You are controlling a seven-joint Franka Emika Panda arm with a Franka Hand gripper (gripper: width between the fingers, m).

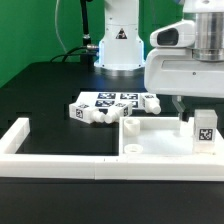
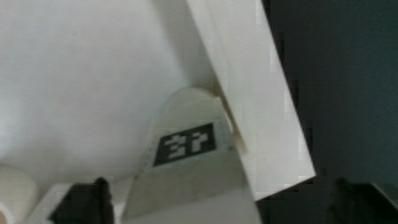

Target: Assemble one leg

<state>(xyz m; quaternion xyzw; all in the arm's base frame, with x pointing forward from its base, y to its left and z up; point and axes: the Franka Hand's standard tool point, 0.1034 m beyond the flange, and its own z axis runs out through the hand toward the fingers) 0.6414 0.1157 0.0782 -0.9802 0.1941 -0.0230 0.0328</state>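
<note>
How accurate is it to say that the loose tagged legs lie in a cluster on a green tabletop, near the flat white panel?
One detail is wrong: the tabletop is black, not green; only the backdrop is green, as the exterior view shows. The loose tagged legs do lie in a cluster on it, near the flat white panel.

No legible text; only tag markers.

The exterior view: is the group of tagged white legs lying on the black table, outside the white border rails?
Yes: the tagged white legs lie together on the black table, behind the white border rails.
</note>
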